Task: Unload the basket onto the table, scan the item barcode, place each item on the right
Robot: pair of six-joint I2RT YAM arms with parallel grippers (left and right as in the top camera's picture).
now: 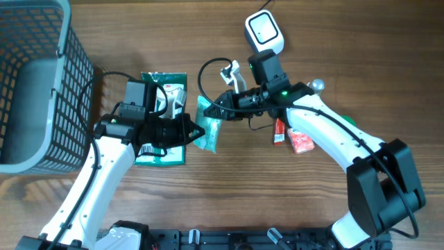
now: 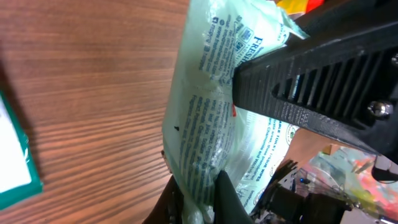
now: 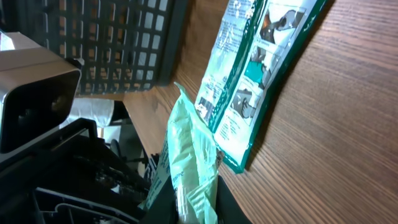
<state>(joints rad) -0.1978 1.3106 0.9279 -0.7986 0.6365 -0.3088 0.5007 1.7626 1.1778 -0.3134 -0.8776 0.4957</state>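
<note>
Step in hand: by the look of it, a two-handed hold on the packet (image 1: 208,132) so that its printed face can be turned to the scanner (image 1: 264,31).
Left gripper (image 1: 189,130): pinched tight on the packet's near edge, with film bunched between the fingers.
Right gripper (image 1: 215,110): narrow, with the fingers closed on the packet's upper end, the end nearer the scanner.
Where the packet is: between the two grippers near the middle of the table (image 1: 361,48), just beside the flat green pack (image 1: 163,149) and well apart from the scanner. The basket (image 1: 73,66) stands off to the left. Whether the lower corner touches the wood cannot be told.
Doing it well: the film should be drawn flat between the two grips rather than twisted, since a crease across the bars would spoil the read. One arm should then give way gently so the other can carry the printed side square to the scanner window. The fingers should stay off the print.
Look of the packet: pale green, thin and crinkly, half see-through and creased lengthwise, with small blue lettering and a red speck.
Bars on the packet: none can be made out in any view — the face that carries them is not settled.
Handling: the packet is soft and slippery, and likely to sag or slide if either grip loosens early.
</note>
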